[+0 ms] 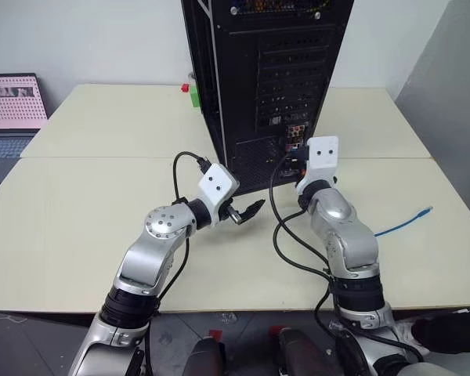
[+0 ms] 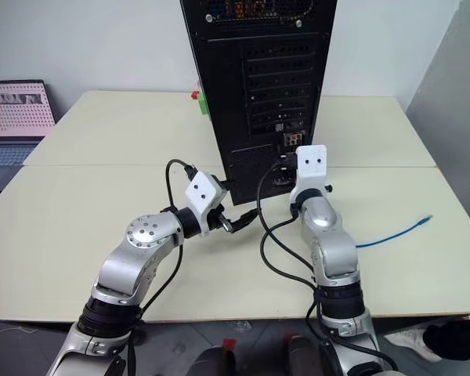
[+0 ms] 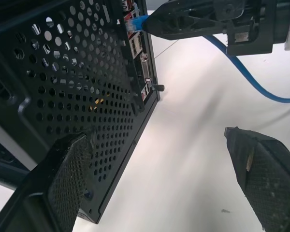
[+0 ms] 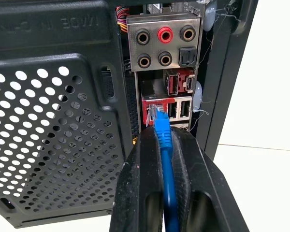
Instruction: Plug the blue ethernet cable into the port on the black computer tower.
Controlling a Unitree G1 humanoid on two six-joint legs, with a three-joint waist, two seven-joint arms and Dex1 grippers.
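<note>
One blue ethernet cable [image 4: 163, 145] pinched in right pincer [image 4: 160, 137], plug at port [image 4: 152, 109]

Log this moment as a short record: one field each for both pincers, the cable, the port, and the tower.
left pincer: open, empty, beside the tower's vent grille
right pincer: shut on the blue ethernet cable, just behind its plug
plug: tip at the port; whether it is seated cannot be told
cable's far end: loose on the table
black computer tower: upright, rear panel facing the robot
</note>
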